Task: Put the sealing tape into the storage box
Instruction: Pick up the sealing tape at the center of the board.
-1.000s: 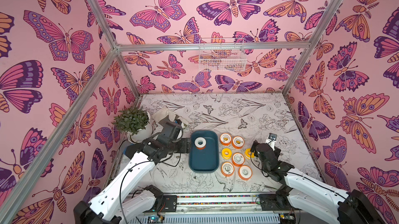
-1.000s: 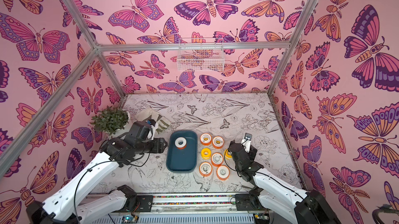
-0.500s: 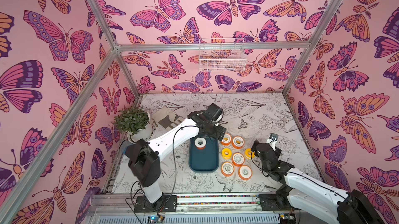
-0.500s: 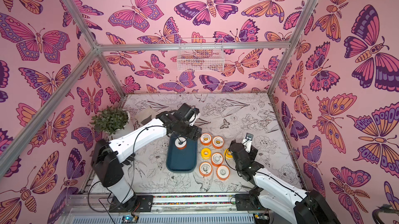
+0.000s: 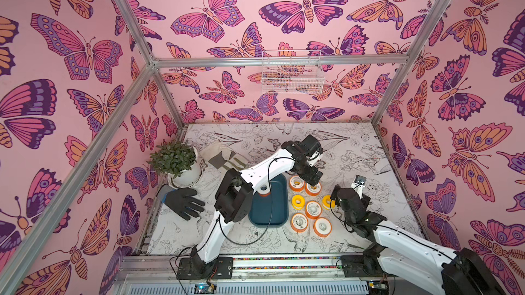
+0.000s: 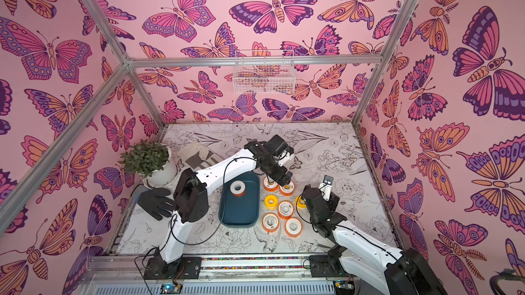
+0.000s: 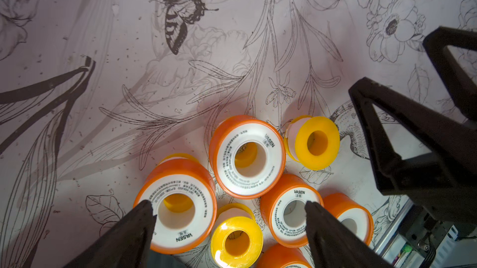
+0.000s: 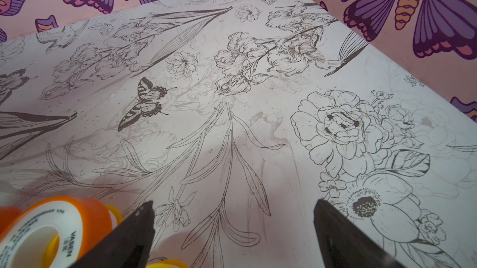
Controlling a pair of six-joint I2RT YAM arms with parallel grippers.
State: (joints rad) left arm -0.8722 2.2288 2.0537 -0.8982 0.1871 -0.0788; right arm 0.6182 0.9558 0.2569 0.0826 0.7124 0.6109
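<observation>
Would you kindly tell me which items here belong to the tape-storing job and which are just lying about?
For the job: storage box, orange tape spool inside it, loose tape spools beside it.
Just lying about: potted plant, black glove, pale cloth, white wire basket.

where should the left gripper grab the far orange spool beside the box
From straight above: the orange spool lies flat, hole up. A yellow spool and a second orange spool crowd its near and right sides, so probably put one left gripper finger in the hole and one on the free far rim.
</observation>
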